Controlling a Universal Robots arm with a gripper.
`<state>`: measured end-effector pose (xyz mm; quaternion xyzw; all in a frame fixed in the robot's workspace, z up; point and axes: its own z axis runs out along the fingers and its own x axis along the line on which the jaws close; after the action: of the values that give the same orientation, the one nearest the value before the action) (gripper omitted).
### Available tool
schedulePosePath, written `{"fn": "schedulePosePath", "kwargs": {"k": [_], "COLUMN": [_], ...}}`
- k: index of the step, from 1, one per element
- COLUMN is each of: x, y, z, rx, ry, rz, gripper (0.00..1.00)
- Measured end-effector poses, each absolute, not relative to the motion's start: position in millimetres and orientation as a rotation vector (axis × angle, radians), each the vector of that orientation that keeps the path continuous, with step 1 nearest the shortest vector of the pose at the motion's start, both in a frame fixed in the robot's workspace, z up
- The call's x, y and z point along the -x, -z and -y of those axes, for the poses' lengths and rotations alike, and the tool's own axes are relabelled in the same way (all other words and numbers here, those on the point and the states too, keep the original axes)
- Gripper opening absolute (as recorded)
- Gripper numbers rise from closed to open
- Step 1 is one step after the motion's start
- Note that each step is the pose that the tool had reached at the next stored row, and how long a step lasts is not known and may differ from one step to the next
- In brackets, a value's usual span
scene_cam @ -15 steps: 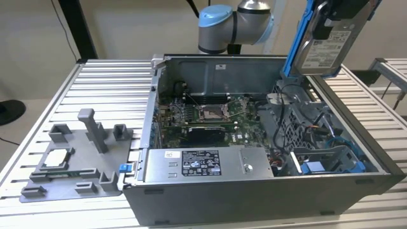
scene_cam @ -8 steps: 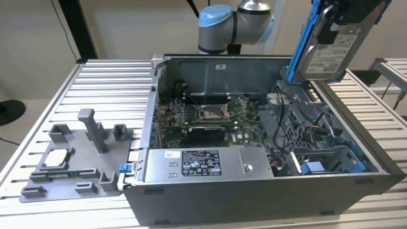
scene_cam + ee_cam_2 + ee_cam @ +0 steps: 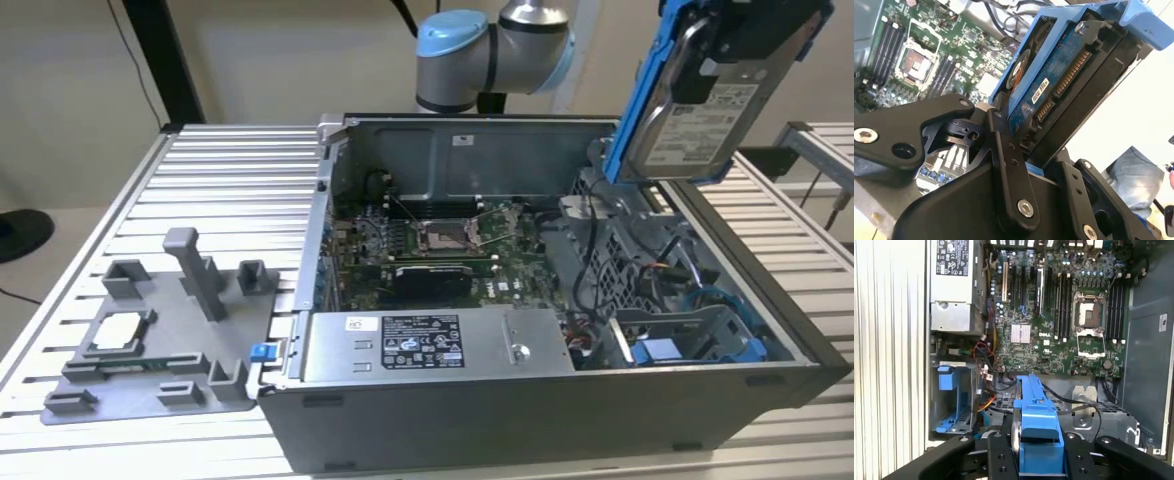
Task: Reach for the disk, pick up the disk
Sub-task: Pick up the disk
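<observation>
Hand [image 3: 1026, 135] — disk [image 3: 707, 100] aloft over slatted table [image 3: 200, 190]

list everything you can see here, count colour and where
disk: 1, silver with white label in a blue bracket, held up above the case's far corner at the exterior view's right
computer case: 1, grey, open, on the table
motherboard: 1, green, on the case floor
power supply box: 1, grey with black-white sticker, near front wall of case
drive bay bracket: 1, blue, inside case
fixture tray: 1, grey, on table at exterior view's left
slatted table: 1, silver
arm: 1, blue-grey, behind case
claw: 1, black, shut on the disk
</observation>
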<state>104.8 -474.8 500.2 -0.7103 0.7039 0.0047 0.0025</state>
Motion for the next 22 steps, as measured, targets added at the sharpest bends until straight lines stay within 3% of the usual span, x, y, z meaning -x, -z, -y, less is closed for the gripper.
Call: {"fn": "schedulePosePath", "kwargs": {"k": [22], "x": [-104], "y": [-499], "z": [560], "rx": [2.228], "ry": [-0.015], "rz": [-2.208], "gripper": [0.00]}}
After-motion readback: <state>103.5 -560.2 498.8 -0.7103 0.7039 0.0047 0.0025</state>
